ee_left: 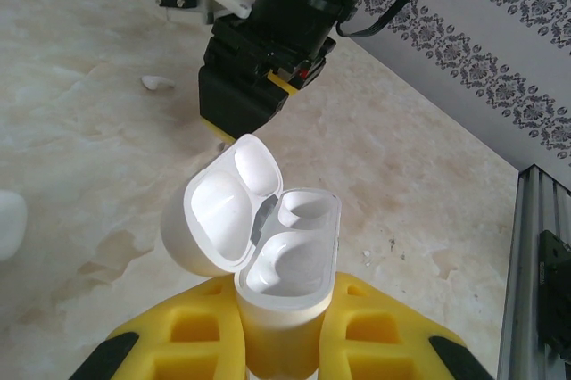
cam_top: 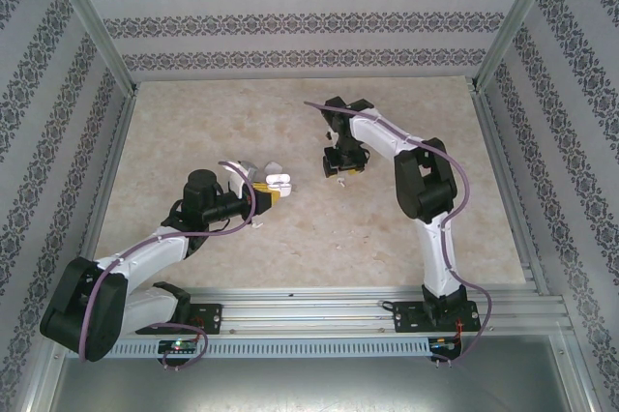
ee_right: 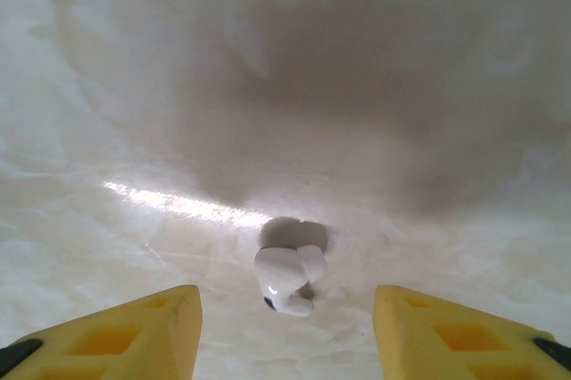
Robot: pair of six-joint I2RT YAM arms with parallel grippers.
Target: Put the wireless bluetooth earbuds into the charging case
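1. Closest to the left wrist camera, the charging case stands upright, clamped at its base between the left jaws' yellow pads. Its lid is swung open and both wells are empty.
2. Beyond the case, an earbud lies on the marbled desk. The right jaws hang above it, spread wide and holding nothing, with one pad on either side and clear of it.
3. Also beyond the case, a small white piece lies on the desk beside the right jaws; it is that same earbud.
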